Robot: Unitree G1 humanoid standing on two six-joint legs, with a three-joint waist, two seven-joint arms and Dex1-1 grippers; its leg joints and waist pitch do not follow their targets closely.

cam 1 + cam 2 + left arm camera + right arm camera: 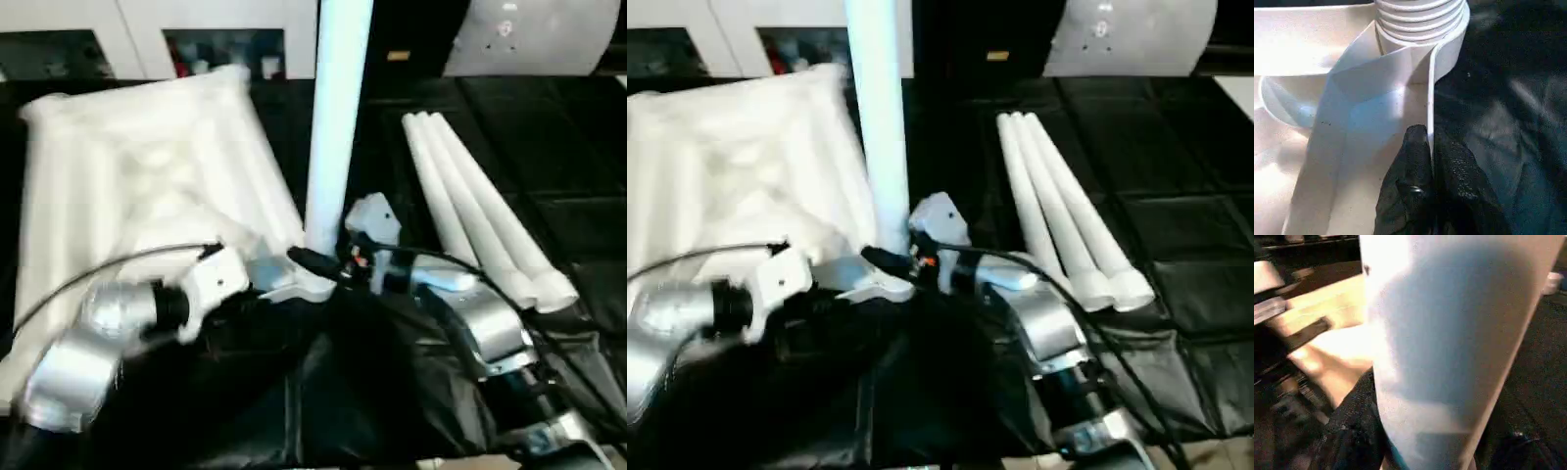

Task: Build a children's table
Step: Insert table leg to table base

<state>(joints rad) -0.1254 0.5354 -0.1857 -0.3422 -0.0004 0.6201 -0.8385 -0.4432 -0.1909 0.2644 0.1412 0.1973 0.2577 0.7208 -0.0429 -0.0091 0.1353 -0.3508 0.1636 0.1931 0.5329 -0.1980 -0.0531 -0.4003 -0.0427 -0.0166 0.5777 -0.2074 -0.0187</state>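
Left wrist view: left end effector (1431,161) pinches the tabletop (127,186) rim; right end effector (338,257) grips the upright leg (336,117).

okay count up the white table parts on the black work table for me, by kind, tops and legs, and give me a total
Table tops: 1, the ribbed top, lying underside up.
Legs standing upright at the top's corner: 1, the upright leg.
Legs lying loose side by side on the black cover: 3, the loose legs.
Total: 5 parts.

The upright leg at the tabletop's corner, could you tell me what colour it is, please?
White; the upright leg shows best in the left eye view.
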